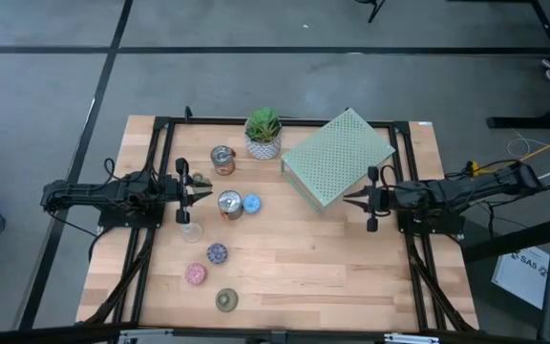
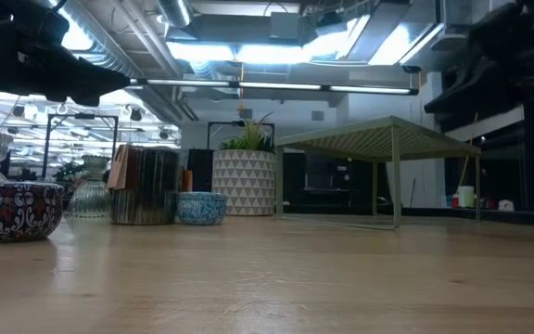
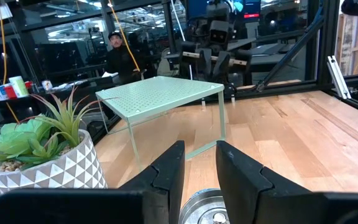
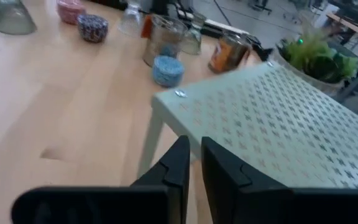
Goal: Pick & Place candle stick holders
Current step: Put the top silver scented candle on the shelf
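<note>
Pale wood planks make up the table, framed by black rails. On its left half sit the holders: a shiny silver one with a small blue one touching its right side, a second shiny copper-toned one farther back beside the potted plant, a clear glass one nearer the left edge, then a purple mosaic one, a pink one and an olive-gold one toward the front. A pale green perforated shelf stands on thin legs at the back right.

The left gripper hovers just left of the silver holder, its fingers a narrow gap apart and pinching nothing; a silver rim shows below them in the left wrist view, probably that same holder. The right gripper is moving at the shelf's front corner, fingers nearly pressed together, with only a slim slit between them and nothing held.
</note>
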Tool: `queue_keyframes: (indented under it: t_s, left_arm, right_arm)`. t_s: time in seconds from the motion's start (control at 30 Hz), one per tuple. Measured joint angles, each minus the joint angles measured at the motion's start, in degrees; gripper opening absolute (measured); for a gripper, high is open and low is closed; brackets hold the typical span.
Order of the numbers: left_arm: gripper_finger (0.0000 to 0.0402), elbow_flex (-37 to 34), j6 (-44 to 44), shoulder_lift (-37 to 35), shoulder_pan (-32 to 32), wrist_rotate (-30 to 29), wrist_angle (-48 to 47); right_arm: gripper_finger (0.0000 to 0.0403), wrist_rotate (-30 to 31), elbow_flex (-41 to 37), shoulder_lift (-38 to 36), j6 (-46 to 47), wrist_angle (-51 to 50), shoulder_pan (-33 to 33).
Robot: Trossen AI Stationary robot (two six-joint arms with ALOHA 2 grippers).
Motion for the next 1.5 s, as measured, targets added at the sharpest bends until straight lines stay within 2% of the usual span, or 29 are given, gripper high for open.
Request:
queue_keyframes:
  t_s: [0.33,0.53,0.6,0.77,0.87,1.0,1.17,1.3,1.5]
  left_arm:
    - [0.0086,-0.01,0.0,0.0,0.0,0.0,-0.01]
    - [0.0086,0.0,0.0,0.0,-0.01,0.02,0.01]
    - [0.0086,-0.01,0.0,0.0,-0.02,0.02,-0.01]
    - [0.0086,0.01,0.0,0.0,0.0,0.0,0.01]
    - [0.0086,-0.01,0.0,0.0,-0.02,0.01,0.0]
    - [0.0086,0.01,0.0,0.0,0.0,0.0,-0.01]
    - [0.0086,0.01,0.0,0.0,0.0,0.0,-0.01]
    - [0.0086,-0.01,0.0,0.0,0.0,0.0,-0.01]
    - [0.0086,0.01,0.0,0.0,0.0,0.0,-0.01]
  right_arm:
    - [0.0043,-0.08,0.34,-0.27,0.05,7.97,6.82]
    - [0.0043,-3.05,0.34,-0.35,10.92,7.57,10.68]
    - [0.0043,-7.61,0.34,-0.85,12.04,6.5,11.32]
    - [0.0043,-29.67,0.34,-2.66,8.06,4.1,11.29]
    - [0.0043,-34.77,0.34,-3.96,7.82,2.68,10.33]
    - [0.0043,-33.94,0.3,-4.65,7.1,2.85,9.59]
    - [0.0043,-24.41,0.3,-4.7,5.79,5.77,8.66]
    - [0.0043,-25.54,-0.18,-4.7,4.04,9.04,8.15]
    - [0.0044,-26.74,-9.0,-5.17,4.6,25.03,8.12]
